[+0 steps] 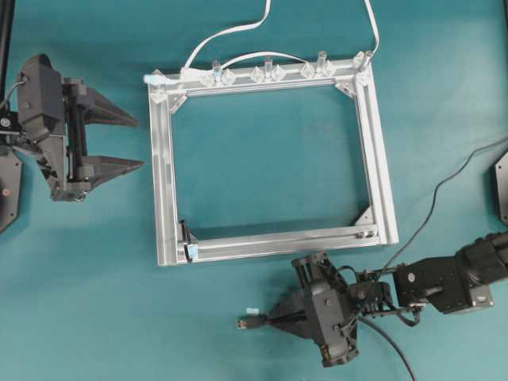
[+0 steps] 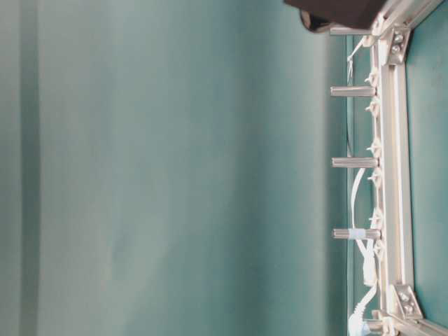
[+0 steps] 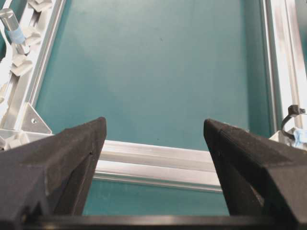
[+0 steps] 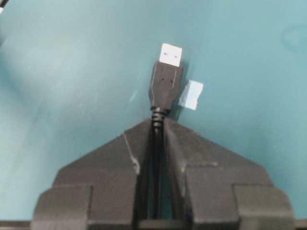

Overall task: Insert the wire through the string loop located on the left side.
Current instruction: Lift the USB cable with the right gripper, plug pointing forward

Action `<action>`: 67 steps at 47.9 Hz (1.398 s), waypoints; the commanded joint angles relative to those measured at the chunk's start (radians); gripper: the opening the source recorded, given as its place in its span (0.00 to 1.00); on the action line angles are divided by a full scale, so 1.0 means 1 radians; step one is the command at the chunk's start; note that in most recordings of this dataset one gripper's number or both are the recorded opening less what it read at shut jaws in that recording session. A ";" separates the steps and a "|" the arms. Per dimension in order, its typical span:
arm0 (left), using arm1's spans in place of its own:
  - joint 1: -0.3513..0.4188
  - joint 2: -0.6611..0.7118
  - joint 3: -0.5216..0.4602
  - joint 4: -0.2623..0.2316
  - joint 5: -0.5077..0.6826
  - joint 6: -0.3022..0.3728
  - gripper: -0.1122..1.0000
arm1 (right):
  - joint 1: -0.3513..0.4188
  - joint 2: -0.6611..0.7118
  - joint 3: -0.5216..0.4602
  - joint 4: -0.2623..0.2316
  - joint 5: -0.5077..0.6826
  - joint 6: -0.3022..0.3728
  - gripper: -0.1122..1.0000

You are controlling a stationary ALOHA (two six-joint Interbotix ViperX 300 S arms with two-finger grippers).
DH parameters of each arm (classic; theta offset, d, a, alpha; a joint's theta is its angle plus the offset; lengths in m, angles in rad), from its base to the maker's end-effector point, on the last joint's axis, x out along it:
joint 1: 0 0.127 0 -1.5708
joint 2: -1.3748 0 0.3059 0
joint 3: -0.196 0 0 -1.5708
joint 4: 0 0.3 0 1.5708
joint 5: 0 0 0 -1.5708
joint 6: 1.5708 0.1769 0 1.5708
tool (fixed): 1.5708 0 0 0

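1. Wire (image 4: pixel 165 86) is thin and black, ending in a black plug with a silver metal tip; it lies on the green table (image 1: pixel 262 151) below the aluminium frame (image 1: pixel 163 182).
2. Right gripper (image 4: pixel 157 125) is closed around the wire just behind the plug.
3. Left gripper (image 1: pixel 131 143) stands wide open, holding nothing.
4. String loop (image 3: pixel 289 120) sits at the frame's lower left corner.

A teal tabletop (image 1: pixel 262 159) fills every view, evenly lit, with soft shadows.

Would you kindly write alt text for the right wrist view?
The right gripper is shut on the wire just behind its black USB plug, which points away over the teal table. A small pale-blue piece lies beside the plug.
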 commanded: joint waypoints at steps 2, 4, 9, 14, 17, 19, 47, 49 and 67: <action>-0.003 -0.002 -0.015 0.003 -0.005 -0.006 0.86 | -0.005 -0.003 -0.006 0.003 0.012 -0.002 0.19; -0.005 -0.002 -0.015 0.003 -0.005 -0.006 0.86 | -0.005 -0.003 -0.006 0.003 0.012 -0.002 0.19; -0.005 -0.002 -0.015 0.003 -0.005 -0.006 0.86 | -0.005 -0.003 -0.006 0.003 0.012 -0.002 0.19; -0.006 -0.002 -0.015 0.003 -0.005 -0.006 0.86 | -0.005 -0.003 -0.006 0.002 0.012 -0.002 0.19; -0.008 -0.002 -0.015 0.005 -0.005 -0.006 0.86 | -0.005 -0.003 -0.006 0.002 0.012 -0.002 0.19; -0.009 -0.002 -0.015 0.003 -0.005 -0.006 0.86 | -0.005 -0.006 -0.008 0.003 0.011 -0.002 0.19; -0.020 -0.002 -0.015 0.003 -0.005 -0.006 0.86 | -0.029 -0.138 -0.008 -0.002 0.115 -0.002 0.19; -0.021 -0.002 -0.017 0.003 -0.005 -0.006 0.86 | -0.032 -0.149 -0.006 -0.002 0.117 -0.002 0.19; -0.029 -0.002 -0.017 0.003 -0.005 -0.008 0.86 | -0.067 -0.202 -0.008 -0.025 0.173 -0.003 0.19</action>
